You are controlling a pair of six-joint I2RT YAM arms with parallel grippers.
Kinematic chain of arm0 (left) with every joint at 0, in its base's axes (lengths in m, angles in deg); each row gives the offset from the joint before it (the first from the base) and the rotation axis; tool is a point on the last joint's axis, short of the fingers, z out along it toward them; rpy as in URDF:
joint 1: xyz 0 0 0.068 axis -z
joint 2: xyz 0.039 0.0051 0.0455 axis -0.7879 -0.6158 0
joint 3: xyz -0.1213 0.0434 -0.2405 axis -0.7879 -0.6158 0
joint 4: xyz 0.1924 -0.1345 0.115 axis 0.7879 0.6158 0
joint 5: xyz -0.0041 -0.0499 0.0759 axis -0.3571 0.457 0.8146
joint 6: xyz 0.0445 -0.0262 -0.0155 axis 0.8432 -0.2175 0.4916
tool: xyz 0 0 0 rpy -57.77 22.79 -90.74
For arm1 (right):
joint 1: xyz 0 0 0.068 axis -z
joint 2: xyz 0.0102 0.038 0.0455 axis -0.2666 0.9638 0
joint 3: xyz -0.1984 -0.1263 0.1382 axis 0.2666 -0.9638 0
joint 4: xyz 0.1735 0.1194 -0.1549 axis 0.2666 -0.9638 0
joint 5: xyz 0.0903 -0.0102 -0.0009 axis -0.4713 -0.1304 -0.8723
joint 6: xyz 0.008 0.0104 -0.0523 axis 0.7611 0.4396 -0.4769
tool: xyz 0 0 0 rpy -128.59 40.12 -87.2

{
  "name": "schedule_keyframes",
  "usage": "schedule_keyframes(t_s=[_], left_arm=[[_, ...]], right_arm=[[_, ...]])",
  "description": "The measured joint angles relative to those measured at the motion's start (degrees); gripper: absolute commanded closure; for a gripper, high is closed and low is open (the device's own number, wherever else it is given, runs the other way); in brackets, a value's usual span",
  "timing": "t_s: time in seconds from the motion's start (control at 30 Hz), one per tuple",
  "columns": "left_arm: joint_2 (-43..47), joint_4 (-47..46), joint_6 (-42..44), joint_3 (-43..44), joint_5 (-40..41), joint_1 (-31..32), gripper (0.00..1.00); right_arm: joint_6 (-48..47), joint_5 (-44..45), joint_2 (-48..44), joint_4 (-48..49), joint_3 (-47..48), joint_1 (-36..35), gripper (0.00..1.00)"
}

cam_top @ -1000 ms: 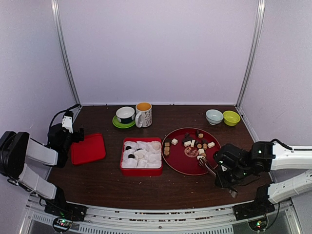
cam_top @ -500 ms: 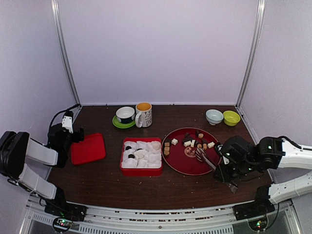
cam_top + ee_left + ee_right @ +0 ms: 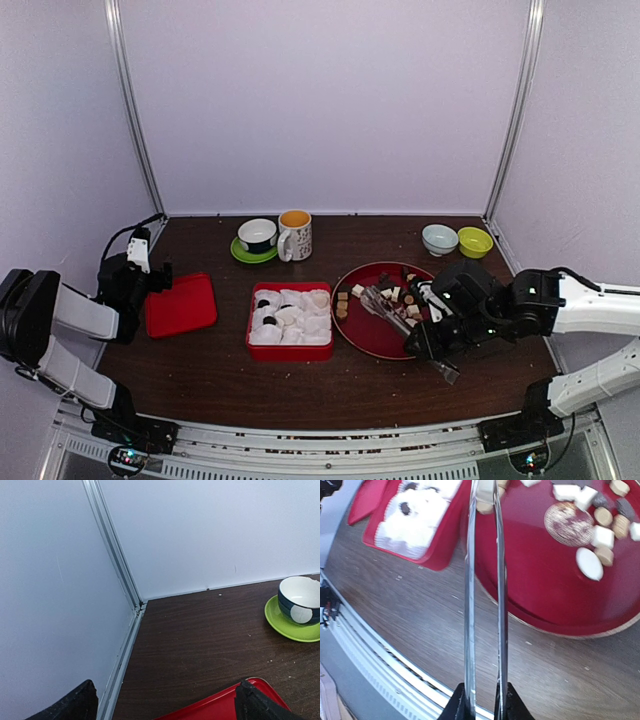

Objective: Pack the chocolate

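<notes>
The chocolate (image 3: 398,294), small dark, tan and cream pieces, lies on a round red plate (image 3: 375,330); it also shows in the right wrist view (image 3: 602,536). My right gripper (image 3: 430,345) is shut on long metal tongs (image 3: 385,305) that reach left across the plate. In the right wrist view the gripper (image 3: 485,702) holds both blades of the tongs (image 3: 470,605). A tan piece (image 3: 484,506) shows between the tips; I cannot tell if it is pinched. The red box (image 3: 290,350) holds white paper cups (image 3: 295,318), two with dark pieces. My left gripper (image 3: 150,272) is open and empty by the red lid (image 3: 182,305).
A cup on a green saucer (image 3: 257,238) and a mug (image 3: 295,235) stand behind the box. A pale bowl (image 3: 439,240) and a green bowl (image 3: 475,242) stand at the back right. The left wrist view shows the saucer (image 3: 292,627), the lid's corner (image 3: 215,707) and the wall frame (image 3: 117,565).
My right arm has swung left and forward over the plate. The tongs' tips went from just right of the plate's middle to its left part near the box. The left arm has not moved.
</notes>
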Motion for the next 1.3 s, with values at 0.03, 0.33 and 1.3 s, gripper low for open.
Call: schedule_keyframes(t_s=[0.03,0.33,1.3], left_arm=[[0.00,0.00,0.00,0.00,0.00,0.00,0.02],[0.00,0.00,0.00,0.00,0.00,0.00,0.02],[0.00,0.00,0.00,0.00,0.00,0.00,0.02]], right_arm=[[-0.22,-0.72,1.38,1.22,0.98,-0.02,0.80],[-1.81,-4.28,14.32,8.59,8.13,-1.75,0.81],[-5.90,-3.96,29.29,9.03,16.63,-2.40,0.67]])
